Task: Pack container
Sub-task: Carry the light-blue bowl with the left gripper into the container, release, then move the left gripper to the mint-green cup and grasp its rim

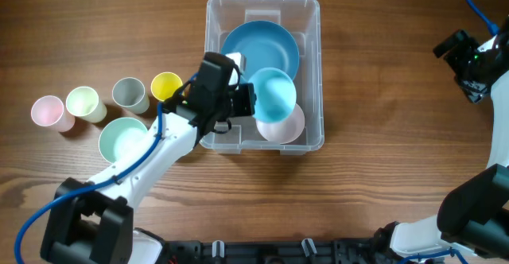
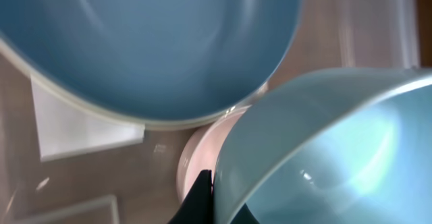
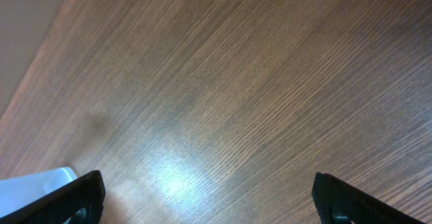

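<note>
Overhead: left jaws are clenched on the rim of a pale blue bowl, reaching in over the left wall of the container. The container sits mid tabletop, all around the left jaws and well apart from the right jaws. A big blue bowl lies in the container just beyond the left jaws, toward the far wall. A pink bowl is also in the container, below the held bowl's near edge; can't tell if they touch.

Outside the container, back along the left arm, there's a row of cups, mouths up. The yellow cup is nearest the jaws, then the grey cup, the pale green cup, and the pink cup furthest. A mint bowl sits just beside the arm, near the grey cup.

Left wrist: a dark fingertip sits against the pale blue bowl's rim, with the bowl filling the right side. The pink bowl is straight ahead of the jaws and lower. A white label on the container base is ahead-left, partly under the big blue bowl.

Right wrist: right jaws are spread wide, released, with one finger at each lower corner and bare wood grain between them
</note>
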Available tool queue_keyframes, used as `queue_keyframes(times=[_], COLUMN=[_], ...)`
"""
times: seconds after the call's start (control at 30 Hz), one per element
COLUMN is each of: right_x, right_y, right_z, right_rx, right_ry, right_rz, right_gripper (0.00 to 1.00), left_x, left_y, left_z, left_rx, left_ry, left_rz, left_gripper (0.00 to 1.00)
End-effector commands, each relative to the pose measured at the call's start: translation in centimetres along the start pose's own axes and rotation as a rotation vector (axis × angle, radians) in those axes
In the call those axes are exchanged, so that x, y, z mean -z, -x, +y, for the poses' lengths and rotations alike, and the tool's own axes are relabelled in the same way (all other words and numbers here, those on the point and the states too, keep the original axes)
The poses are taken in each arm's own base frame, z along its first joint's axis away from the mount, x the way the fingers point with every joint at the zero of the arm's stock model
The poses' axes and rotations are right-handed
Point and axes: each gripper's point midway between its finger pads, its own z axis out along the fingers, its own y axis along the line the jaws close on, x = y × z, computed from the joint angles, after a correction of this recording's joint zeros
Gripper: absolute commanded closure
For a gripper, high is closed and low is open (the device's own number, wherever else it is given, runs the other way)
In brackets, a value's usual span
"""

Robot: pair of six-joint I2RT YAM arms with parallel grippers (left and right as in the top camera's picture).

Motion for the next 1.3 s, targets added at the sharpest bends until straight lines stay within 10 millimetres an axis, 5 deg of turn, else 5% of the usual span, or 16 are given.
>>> queue_keyframes(times=[0.0, 0.27, 0.33, 0.5, 0.6, 0.73, 0.87, 0.97, 1.13, 1.27], right_x=[-0.3, -0.3, -0.3, -0.3, -0.3, -0.4, -0.3, -0.3, -0.4, -0.3], right_y=[-0.1, -0.1, -0.1, -0.1, -0.1, -0.1, -0.1, -0.1, -0.1, -0.1], right_z=[0.0, 0.0, 0.0, 0.0, 0.0, 0.0, 0.0, 0.0, 0.0, 0.0], right_rx=[-0.004, -0.004, -0.004, -0.004, -0.004, -0.005, -0.004, -0.004, -0.004, -0.004], right_ry=[-0.001, -0.001, -0.001, -0.001, -0.001, -0.002, -0.001, -0.001, -0.002, -0.001], right_rz=[0.008, 0.008, 0.008, 0.008, 0.008, 0.008, 0.008, 0.008, 0.008, 0.008], right_gripper=[0.0, 0.0, 0.0, 0.0, 0.0, 0.0, 0.0, 0.0, 0.0, 0.0], left_x=[0.1, -0.3, 0.6, 6.8, 11.6, 16.8, 24.1, 26.9, 26.9, 22.2], left_y=[-0.6, -0.7, 0.8, 6.9, 9.4, 9.7, 5.3, 2.0, -3.6, -7.2], left_z=[-0.5, -2.5, -3.2, -4.5, -3.5, 1.1, 13.1, 18.5, 26.2, 30.0], left_rx=[-0.074, -0.175, -0.173, -0.156, -0.137, -0.004, 0.341, 0.559, 0.965, 1.09], left_ry=[0.042, 0.008, 0.001, 0.026, 0.075, 0.185, 0.581, 0.707, 0.778, 0.661], left_rz=[0.016, 0.001, -0.028, -0.118, -0.143, -0.152, -0.103, -0.06, -0.082, -0.109], left_gripper=[0.95, 0.85, 0.72, 0.46, 0.46, 0.58, 0.59, 0.56, 0.35, 0.35])
